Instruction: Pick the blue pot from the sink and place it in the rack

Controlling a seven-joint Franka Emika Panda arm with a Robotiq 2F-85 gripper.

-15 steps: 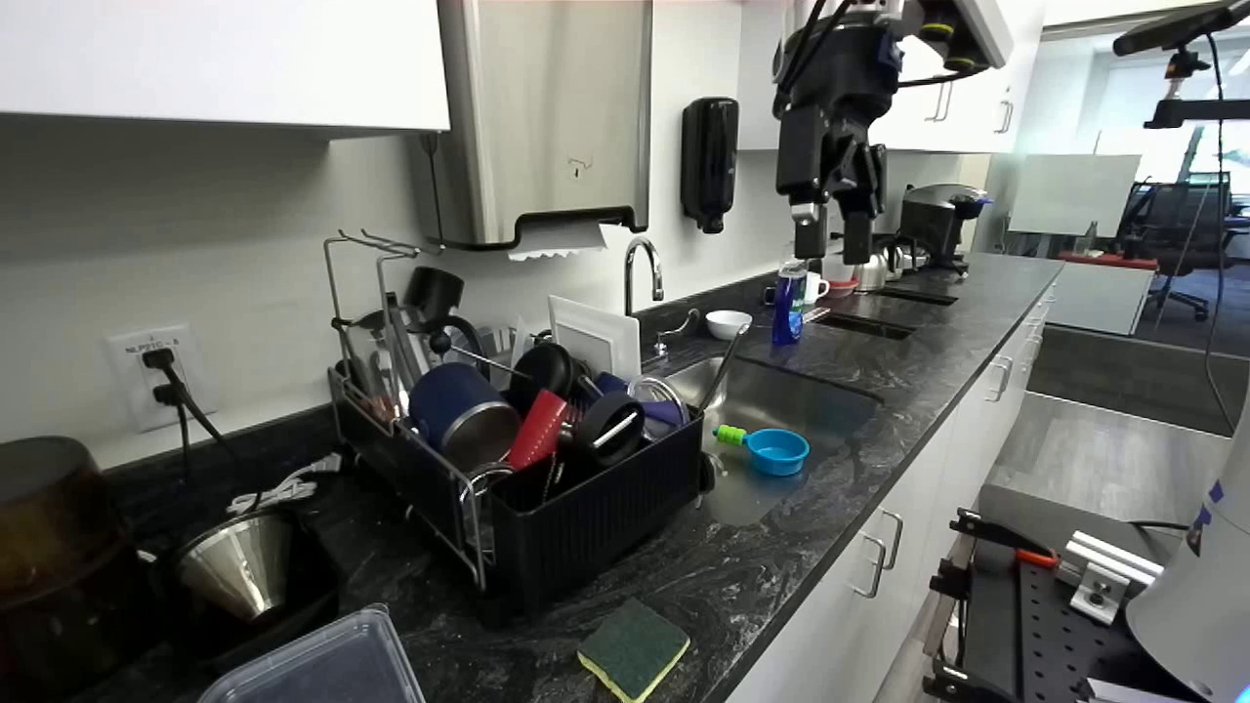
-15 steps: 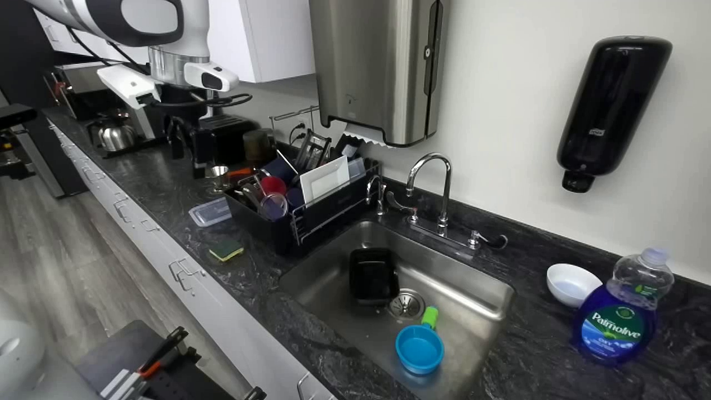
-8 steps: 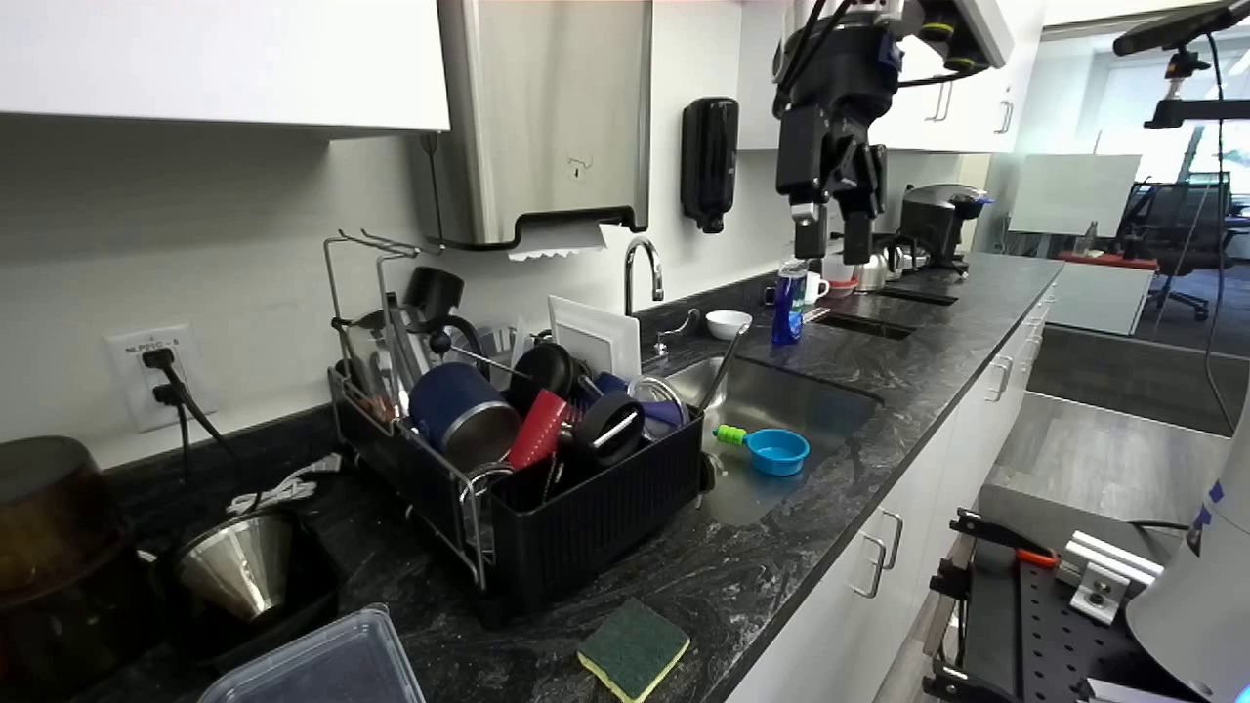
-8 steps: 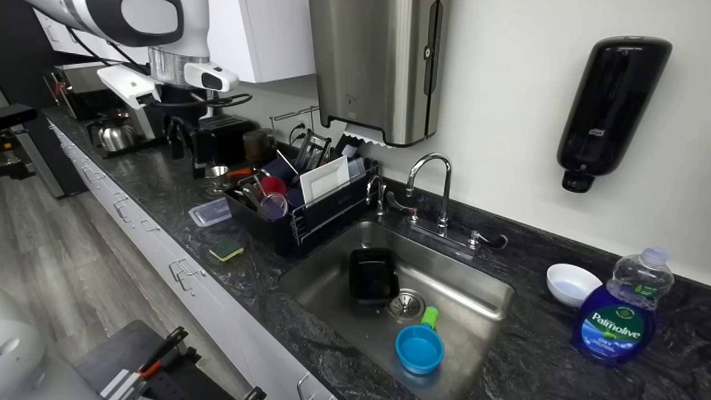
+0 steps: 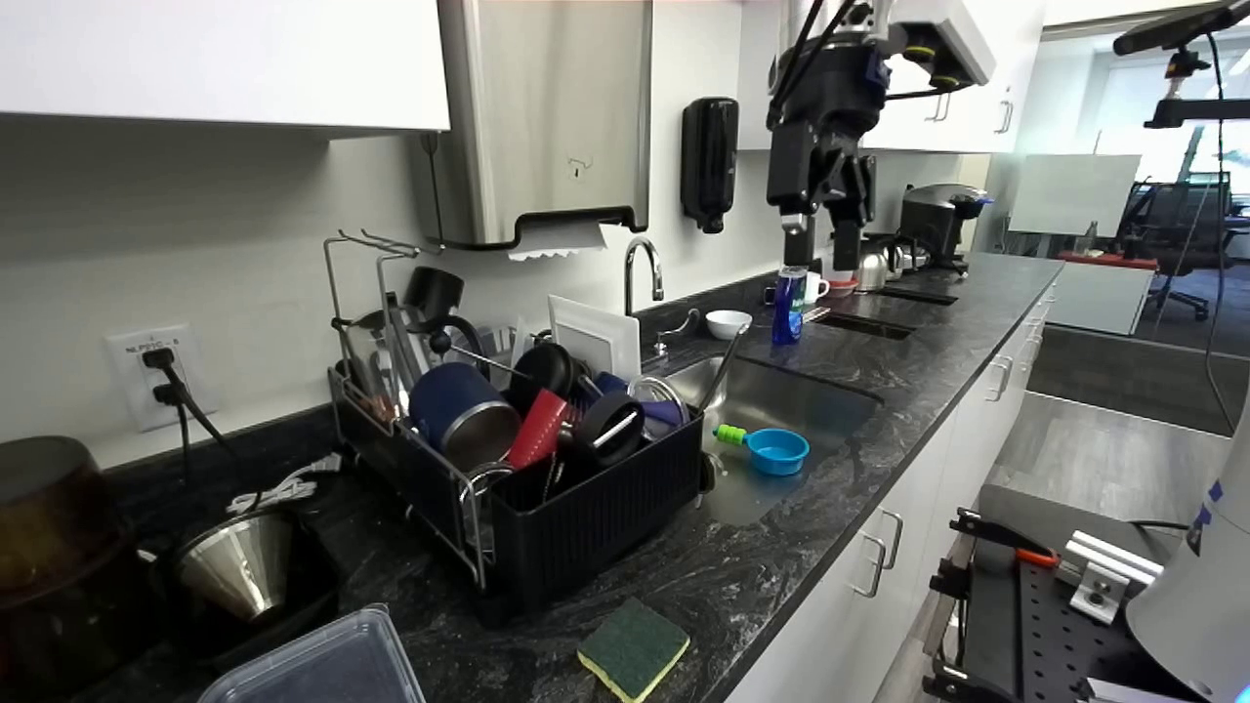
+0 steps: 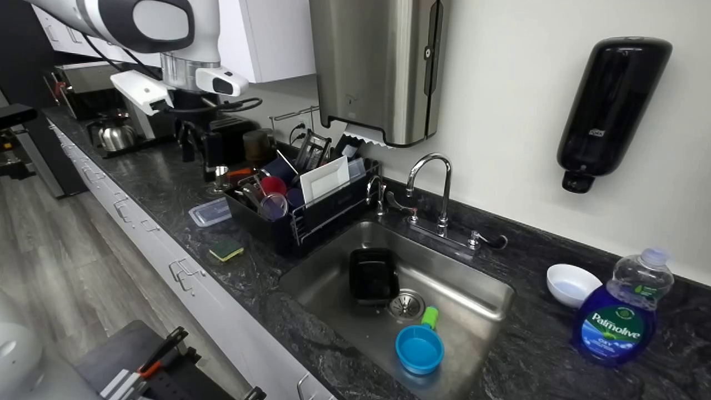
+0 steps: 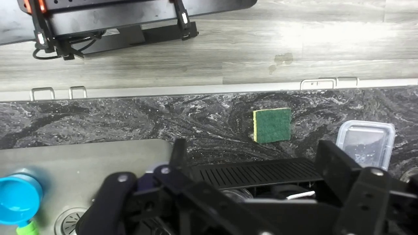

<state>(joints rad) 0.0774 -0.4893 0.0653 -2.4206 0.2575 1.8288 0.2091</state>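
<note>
Since half a second ago my gripper point(image 5: 823, 254) has edged slightly toward seven or eight o'clock in an exterior view. I have its jaws spread wide; in the wrist view the rack point(image 7: 258, 171) shows between them. Reading the clock from there, the sponge point(image 7: 272, 125) lies at one on the counter point(image 7: 209, 109) and the sink point(image 7: 98, 160) at nine, with the blue pot point(image 7: 19, 199) inside it, farther out. In an exterior view, reading from the pot, I see its green handle point(image 6: 430, 316) pointing to half past twelve, the drain point(image 6: 407, 304) near at half past eleven, the black container point(image 6: 373, 272) at eleven and the white bowl point(image 6: 572, 289) at two on the counter.
</note>
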